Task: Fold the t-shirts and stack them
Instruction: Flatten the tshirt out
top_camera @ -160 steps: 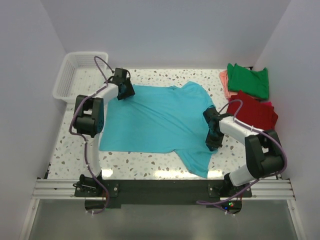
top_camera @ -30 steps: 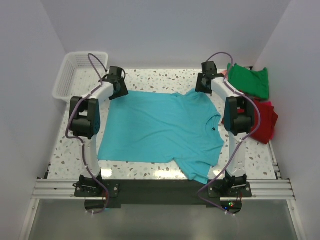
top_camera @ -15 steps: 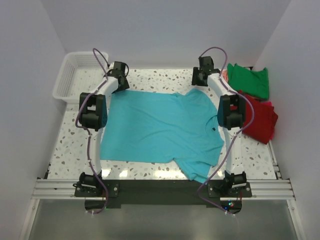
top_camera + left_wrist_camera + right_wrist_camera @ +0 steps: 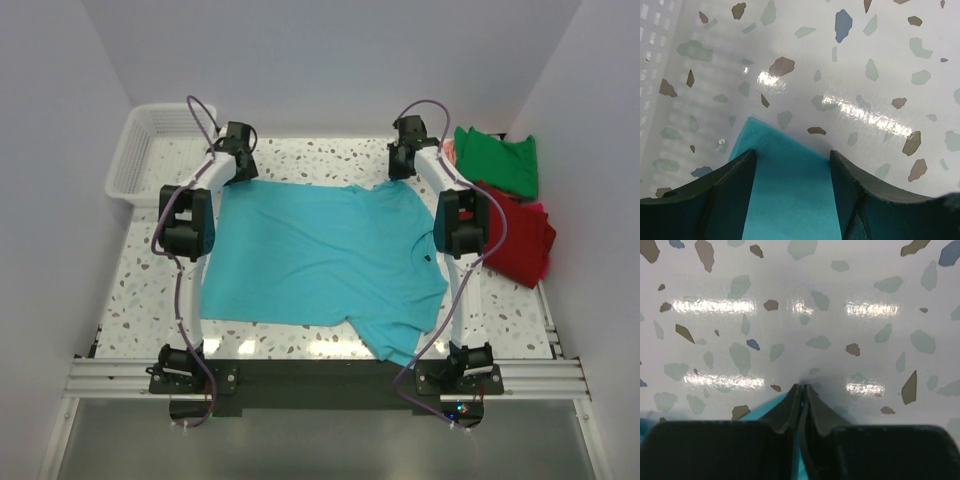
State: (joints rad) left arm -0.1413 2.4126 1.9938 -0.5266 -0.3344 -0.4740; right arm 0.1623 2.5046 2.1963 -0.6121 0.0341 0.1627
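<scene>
The turquoise t-shirt [image 4: 320, 250] lies spread flat on the speckled table, its collar towards the right. My left gripper [image 4: 238, 175] is at the shirt's far left corner. In the left wrist view it [image 4: 792, 160] is open, and the cloth corner [image 4: 785, 200] lies between its two fingers [image 4: 715, 200]. My right gripper [image 4: 403, 168] is at the shirt's far right corner. In the right wrist view it [image 4: 801, 390] is shut, with a thin edge of turquoise cloth [image 4: 768, 409] pinched in it.
A green shirt [image 4: 497, 160] lies over a salmon-pink one [image 4: 450, 165] at the far right, and a red shirt [image 4: 520, 235] lies in front of them. A white lattice basket [image 4: 130, 160] stands at the far left. White walls close in the table.
Over five seconds the right arm went from the shirt's near right sleeve to its far right corner. In the last second both grippers shifted slightly at the far edge.
</scene>
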